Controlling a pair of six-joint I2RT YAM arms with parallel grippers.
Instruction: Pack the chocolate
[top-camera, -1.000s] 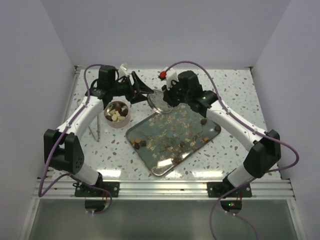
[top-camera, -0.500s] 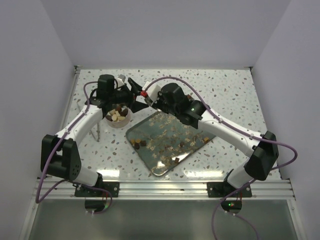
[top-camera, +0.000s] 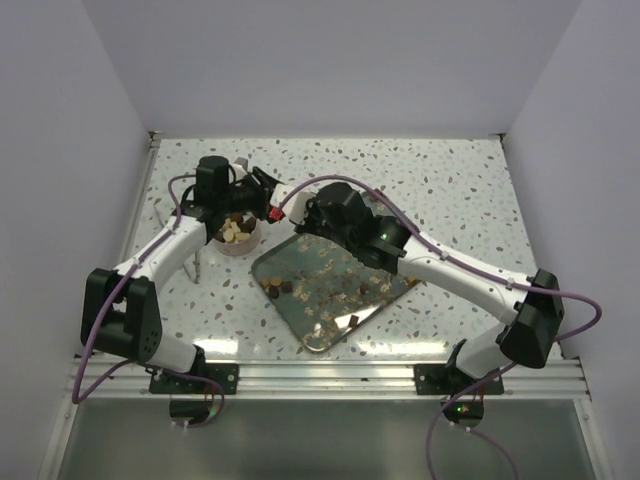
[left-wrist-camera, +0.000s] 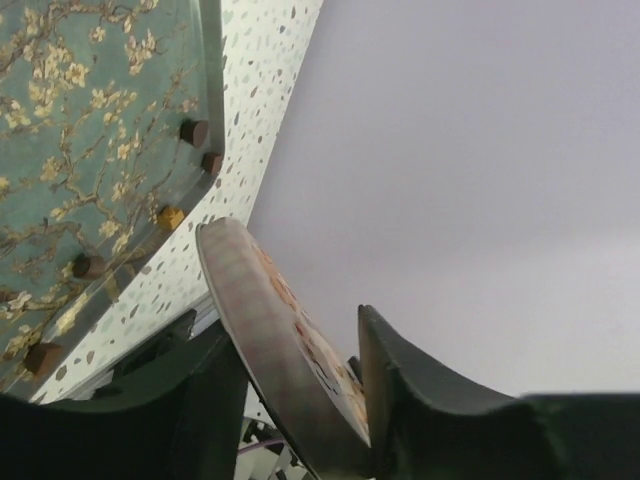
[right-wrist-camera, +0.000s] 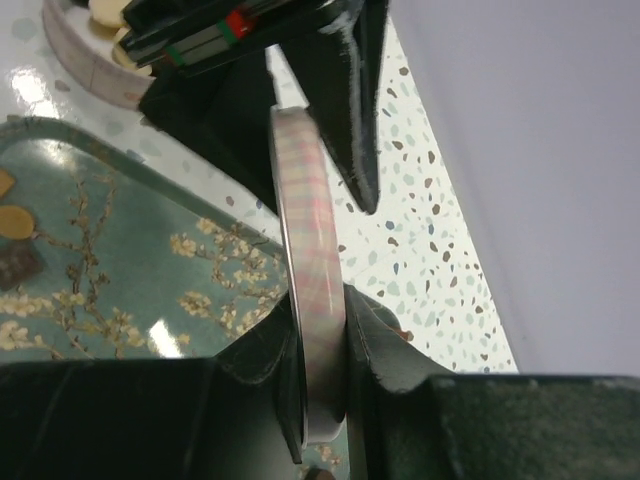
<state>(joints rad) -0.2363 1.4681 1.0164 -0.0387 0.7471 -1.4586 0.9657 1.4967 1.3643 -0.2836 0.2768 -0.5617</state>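
The right gripper (right-wrist-camera: 318, 350) is clamped on the rim of a round lid (right-wrist-camera: 305, 200), held on edge (a plaid band runs around its side). The left gripper (left-wrist-camera: 300, 410) straddles the same lid with a finger on each side; whether it presses cannot be told. The lid's printed face is too slanted to read. Just beside it, a small round tin (top-camera: 237, 245) holds the chocolate (top-camera: 235, 228): cream, tan and dark brown bits. More dark and tan pieces lie scattered on the blossom-patterned tray (top-camera: 330, 262), which sits on the speckled table (top-camera: 450, 190).
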